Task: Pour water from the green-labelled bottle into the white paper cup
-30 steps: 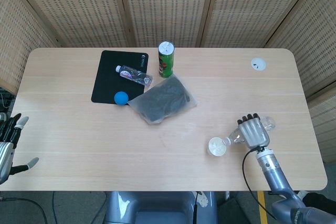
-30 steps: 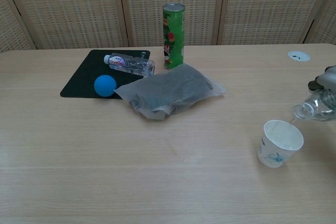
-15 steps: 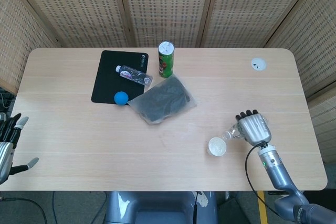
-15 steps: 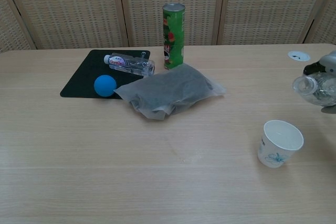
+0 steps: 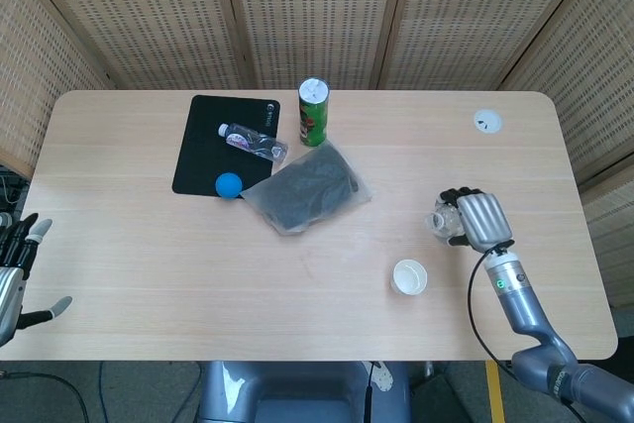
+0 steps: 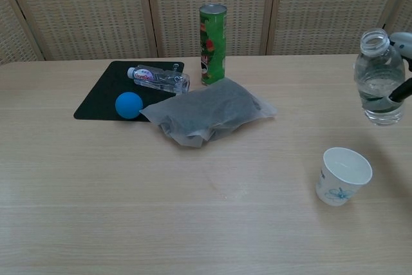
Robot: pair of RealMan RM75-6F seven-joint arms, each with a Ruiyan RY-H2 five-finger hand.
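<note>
A clear, uncapped bottle (image 6: 380, 76) partly filled with water is held upright in the air by my right hand (image 5: 475, 221), to the right of and behind the white paper cup (image 6: 344, 175). No green label shows on it. From the head view the bottle (image 5: 442, 217) peeks out at the left of the hand, and the cup (image 5: 408, 276) stands on the table in front of it. Only the edge of the right hand (image 6: 403, 62) shows in the chest view. My left hand (image 5: 22, 266) hangs at the table's left edge, fingers apart, holding nothing.
A green can (image 5: 314, 112) stands at the back centre. In front of it lies a grey bag (image 5: 307, 186). A black mat (image 5: 203, 158) carries a small lying bottle (image 5: 253, 142) and a blue ball (image 5: 229, 184). A white disc (image 5: 486, 122) sits back right.
The bottle was tipped with its mouth over the cup; my right hand has since swung it upright, lifting it up and back away from the cup.
</note>
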